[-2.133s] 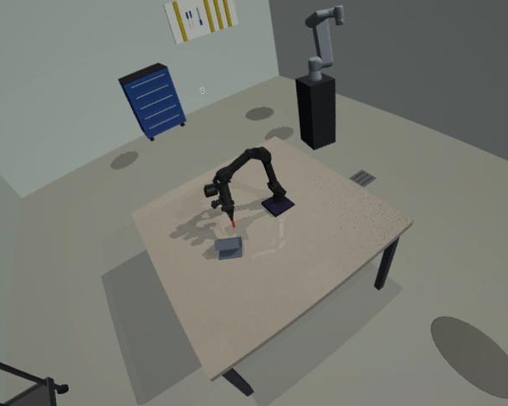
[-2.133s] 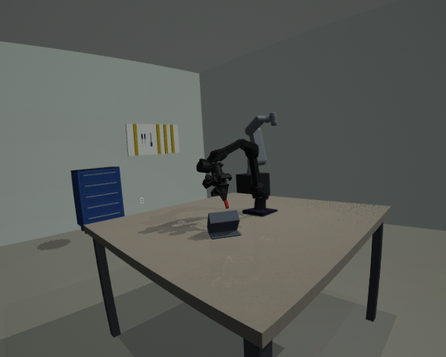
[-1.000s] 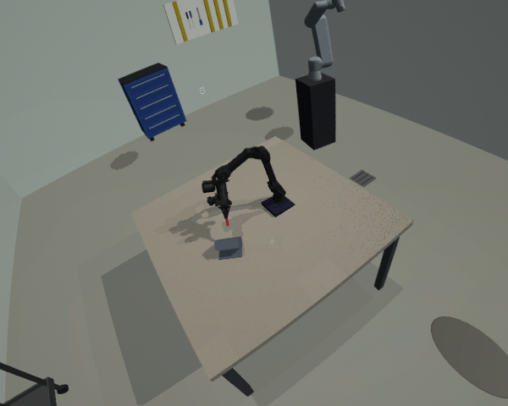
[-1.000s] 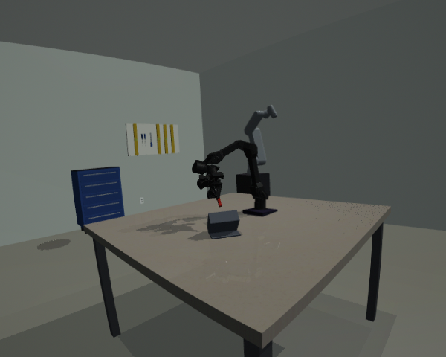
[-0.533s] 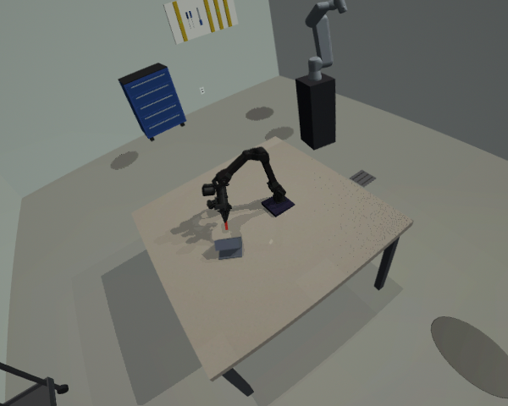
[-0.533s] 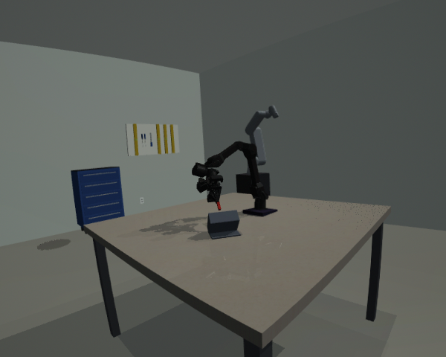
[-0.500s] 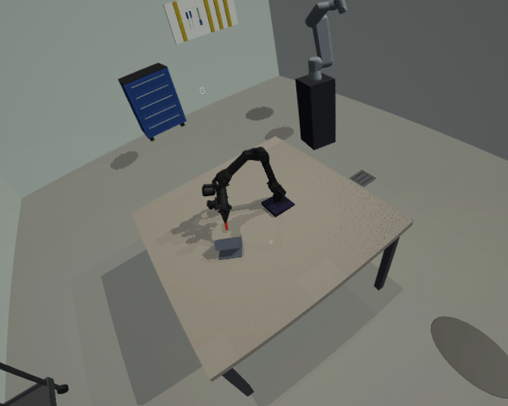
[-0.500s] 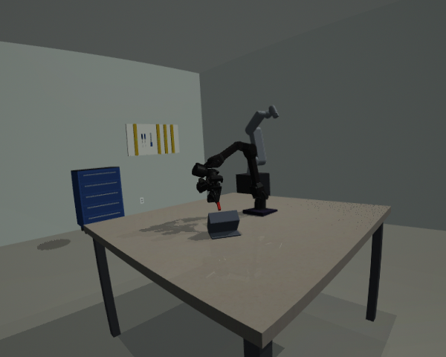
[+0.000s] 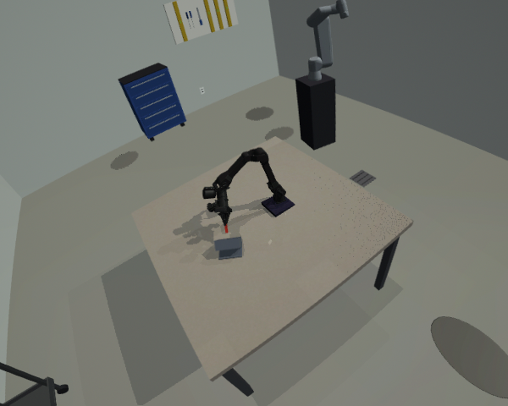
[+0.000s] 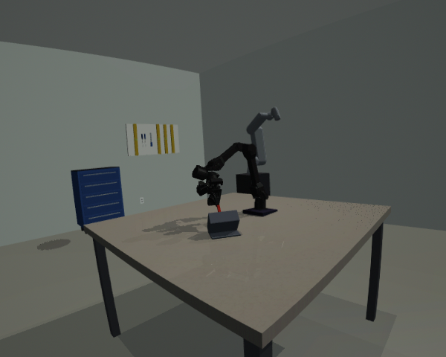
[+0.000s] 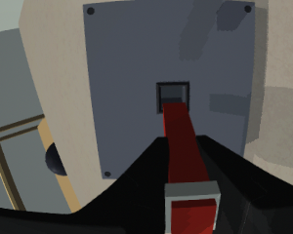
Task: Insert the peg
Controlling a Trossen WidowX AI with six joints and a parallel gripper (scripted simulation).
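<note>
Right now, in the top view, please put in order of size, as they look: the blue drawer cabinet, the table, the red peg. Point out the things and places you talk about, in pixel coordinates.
1. table (image 9: 298, 279) (image 10: 253, 261)
2. blue drawer cabinet (image 9: 155, 102) (image 10: 101, 196)
3. red peg (image 9: 226, 228) (image 10: 218, 208) (image 11: 182, 141)

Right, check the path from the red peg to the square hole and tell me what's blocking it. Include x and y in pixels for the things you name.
Nothing visible stands between the red peg (image 9: 226, 228) (image 10: 218, 208) (image 11: 182, 141), held in the gripper (image 9: 225, 224) (image 10: 216, 204) (image 11: 181, 146), and the square hole (image 11: 172, 93). The peg itself hides the hole's near edge in the wrist view.

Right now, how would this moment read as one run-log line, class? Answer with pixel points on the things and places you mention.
black gripper (image 9: 225, 223) (image 10: 214, 204) (image 11: 181, 146): shut on red square peg (image 9: 226, 228) (image 10: 218, 208) (image 11: 181, 141) | peg tip: at square hole's edge in wrist view | seating: unfinished
</note>
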